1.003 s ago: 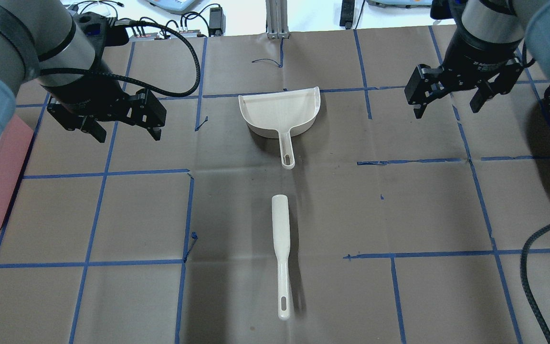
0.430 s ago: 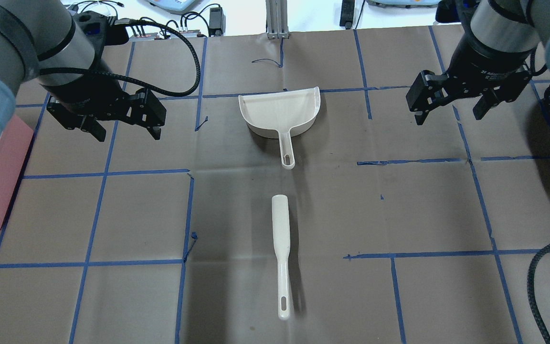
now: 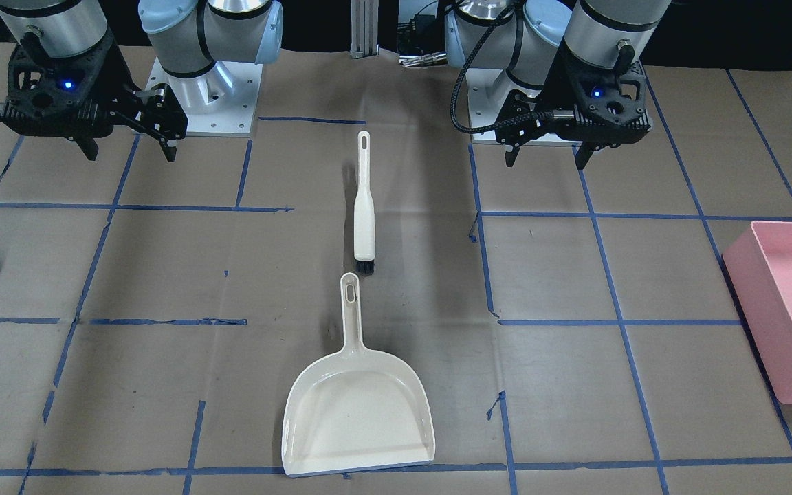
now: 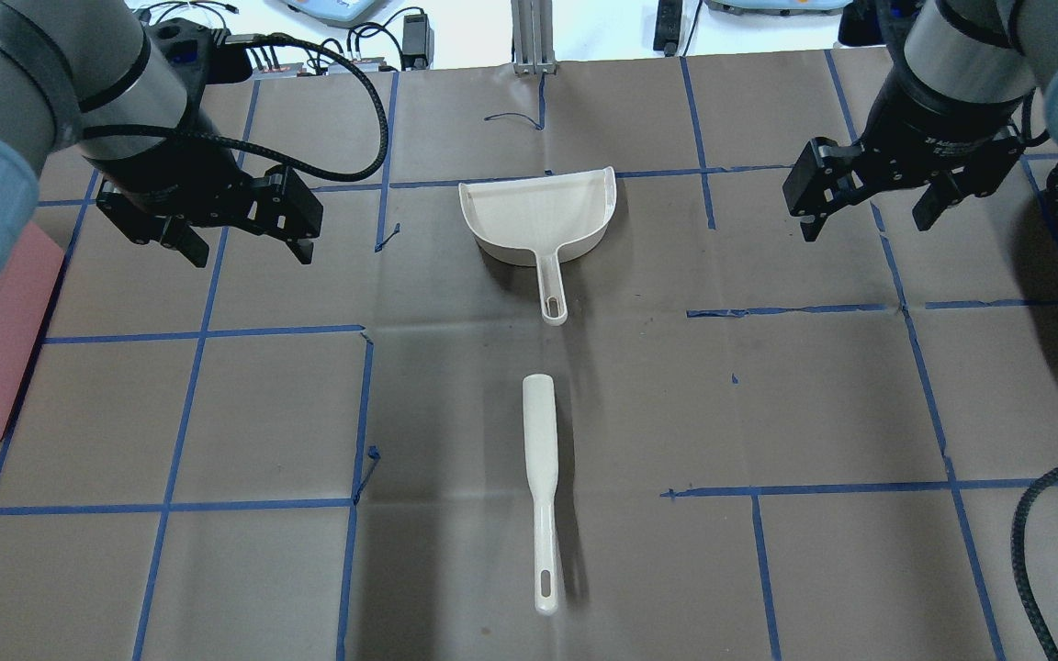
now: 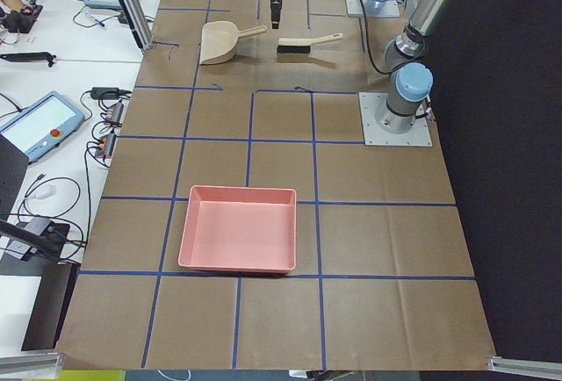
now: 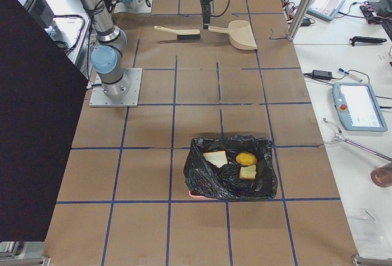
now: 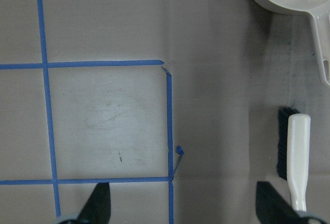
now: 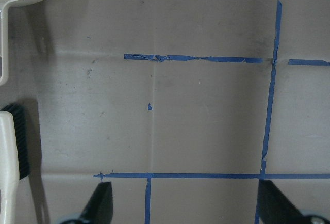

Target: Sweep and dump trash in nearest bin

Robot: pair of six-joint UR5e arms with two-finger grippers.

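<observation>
a cream plastic hand brush (image 4: 540, 477) lies mid-tabletop, long axis running from the robot's edge outward, bristles toward a cream plastic dustpan (image 4: 538, 216). left gripper (image 4: 249, 255) and right gripper (image 4: 867, 228) hover beside the dustpan, jaws spread, empty. the trash, white bitten bread pieces (image 6: 215, 159) and a round olive-yellow fruit (image 6: 246, 158), lies in a black-bagged bin (image 6: 205, 183) toward the tabletop's right end, nearer the right arm.

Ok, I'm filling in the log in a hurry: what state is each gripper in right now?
Left gripper: open, holding nothing.
Right gripper: open, holding nothing.
</observation>
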